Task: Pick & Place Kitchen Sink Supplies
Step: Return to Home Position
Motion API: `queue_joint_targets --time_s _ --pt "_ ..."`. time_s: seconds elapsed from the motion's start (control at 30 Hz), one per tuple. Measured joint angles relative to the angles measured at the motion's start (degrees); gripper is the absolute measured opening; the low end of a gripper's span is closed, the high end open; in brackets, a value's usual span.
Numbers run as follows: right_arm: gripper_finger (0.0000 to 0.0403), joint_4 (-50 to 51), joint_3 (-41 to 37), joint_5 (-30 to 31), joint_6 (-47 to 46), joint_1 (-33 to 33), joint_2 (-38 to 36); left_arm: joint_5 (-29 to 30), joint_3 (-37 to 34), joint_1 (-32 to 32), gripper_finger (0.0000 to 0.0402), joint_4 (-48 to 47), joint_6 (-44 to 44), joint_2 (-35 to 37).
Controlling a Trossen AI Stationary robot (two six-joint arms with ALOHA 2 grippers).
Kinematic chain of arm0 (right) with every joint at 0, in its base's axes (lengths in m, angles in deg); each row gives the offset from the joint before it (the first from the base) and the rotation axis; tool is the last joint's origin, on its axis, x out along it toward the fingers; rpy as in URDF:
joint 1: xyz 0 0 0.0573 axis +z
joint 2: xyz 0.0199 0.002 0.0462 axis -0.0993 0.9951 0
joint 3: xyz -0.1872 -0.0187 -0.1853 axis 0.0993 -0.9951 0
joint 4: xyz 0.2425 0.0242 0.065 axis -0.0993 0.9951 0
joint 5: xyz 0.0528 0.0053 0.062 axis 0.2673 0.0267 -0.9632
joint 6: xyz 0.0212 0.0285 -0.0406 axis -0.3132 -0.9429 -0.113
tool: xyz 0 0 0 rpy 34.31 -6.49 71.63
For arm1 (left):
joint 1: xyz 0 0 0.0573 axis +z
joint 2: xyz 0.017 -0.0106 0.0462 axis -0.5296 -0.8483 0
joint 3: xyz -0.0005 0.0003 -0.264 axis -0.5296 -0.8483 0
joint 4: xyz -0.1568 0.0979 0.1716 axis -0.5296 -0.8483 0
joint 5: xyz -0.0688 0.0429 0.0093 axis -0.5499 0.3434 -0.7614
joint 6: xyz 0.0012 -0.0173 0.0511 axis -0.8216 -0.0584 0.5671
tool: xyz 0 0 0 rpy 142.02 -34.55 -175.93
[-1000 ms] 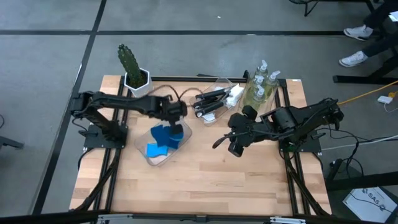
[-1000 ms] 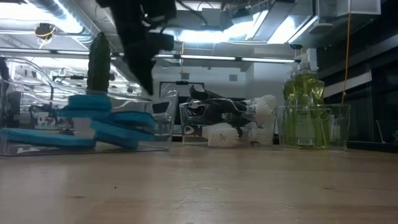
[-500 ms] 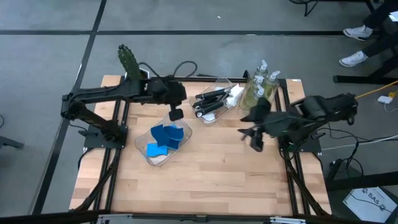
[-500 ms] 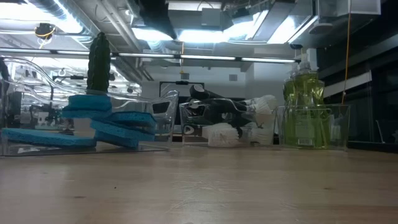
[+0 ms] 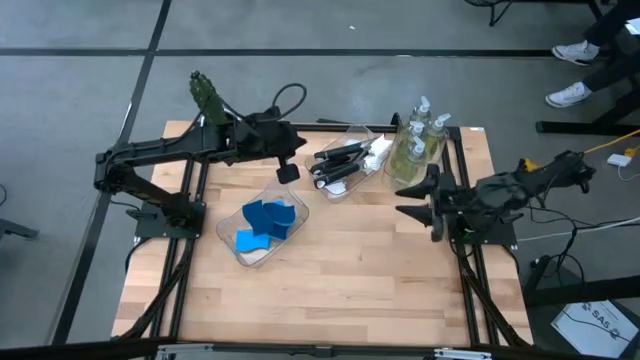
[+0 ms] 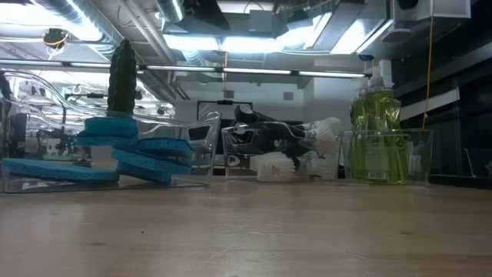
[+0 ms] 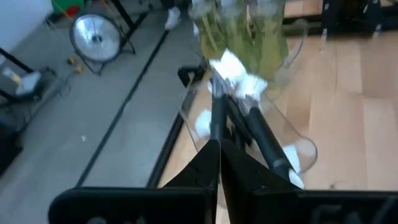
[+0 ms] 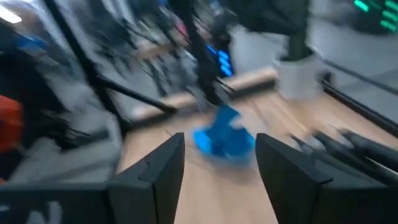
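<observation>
Far left corner of table (image 5: 330, 290): potted cactus (image 5: 206, 96), left arm crossing over its pot in high view; from table height, seen rising behind the sponge bin.

Left gripper (image 5: 287, 172) raised above the far part of the table, between cactus and brush bin, just beyond the sponge bin. Fingers pressed together in wrist view (image 7: 219, 147), nothing between them; looking down at the brushes, with the soap bottles behind.

Left of centre: clear bin (image 5: 231, 227) holding blue sponges (image 5: 267, 219), stacked unevenly, upper ones tilted on the lower (image 6: 131, 146).

Centre, far side: second clear bin (image 5: 352, 129) with black-handled brushes (image 5: 338, 163) lying in it, white heads toward the right (image 6: 327, 129).

Far right corner: third clear bin (image 6: 421, 154) with soap bottles (image 5: 420, 135) upright, yellowish-green through its wall (image 6: 377, 142).

Right gripper (image 5: 415, 192) near table's right edge, just on the near side of the soap bin, fingers half open, empty; wrist view blurred, sponges visible between the fingers.

Beyond the table, far right: a person's white shoes (image 5: 570, 95) on the floor.
</observation>
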Motion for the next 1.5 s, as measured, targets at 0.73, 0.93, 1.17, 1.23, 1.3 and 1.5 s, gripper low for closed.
queue_joint_targets --time_s 0.73,0.93,1.17,1.23,1.3,1.5 --pt "0.0196 -30.85 -35.17 -12.58 25.17 0.00 -35.28 -1.95 0.00 -2.97 0.0012 9.50 -28.20 0.02" --pt "0.0196 -32.00 -42.17 -12.46 25.15 0.00 -42.83 -3.15 0.00 -4.20 0.0012 9.48 -36.95 0.02" --pt "0.0196 -40.18 -49.14 -20.75 28.67 -0.02 -42.80 -3.06 -0.02 -7.02 0.0011 10.46 -40.74 0.02" --pt "0.0196 -39.16 -49.83 -23.00 29.25 -0.02 -42.80 -3.10 -0.02 -8.17 0.0010 10.46 -40.83 0.02" --pt "0.0196 -38.38 -49.78 -24.57 29.56 -0.07 -42.80 -3.09 -0.02 -9.15 0.0011 10.59 -41.57 0.00" --pt "0.0196 -33.18 -49.69 -24.93 30.82 -0.11 -42.80 -8.55 -0.02 -11.61 0.0011 17.60 -38.78 0.00"
